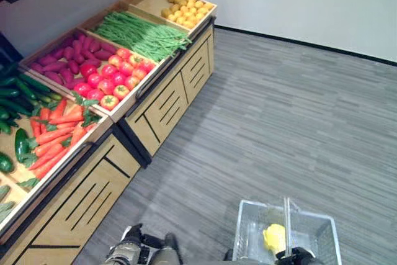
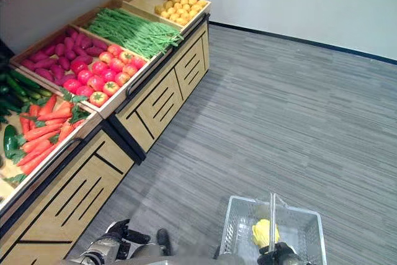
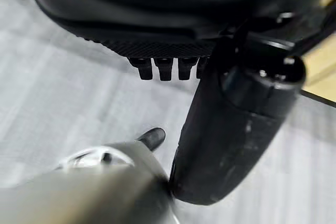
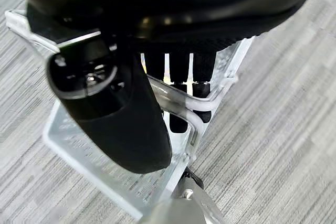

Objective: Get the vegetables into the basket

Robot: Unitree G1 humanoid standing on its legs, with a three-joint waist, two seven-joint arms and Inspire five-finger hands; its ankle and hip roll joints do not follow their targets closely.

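Overhead, both eye views show a long wooden produce stand point(image 1: 155, 116) on the robot's left, its bins holding orange carrots point(image 1: 56, 134), red tomatoes point(image 1: 111, 79), green beans point(image 1: 142, 35) and purple sweet potatoes point(image 1: 62, 60). Low on the right, a grey plastic basket point(image 2: 307, 224) hangs over the grey floor point(image 1: 279, 122) with one yellow vegetable point(image 2: 264, 233) already inside.

Next, the left wrist view: the left hand point(image 3: 173, 30) holds nothing, its fingers point(image 3: 163, 67) spread open.

Finally, the right wrist view shows the right hand point(image 4: 136, 98) with fingers wrapped around the basket's metal handle point(image 4: 184, 106).

Judging by this, the step is fetching another vegetable; the free hand must reach to a bin well apart from it.
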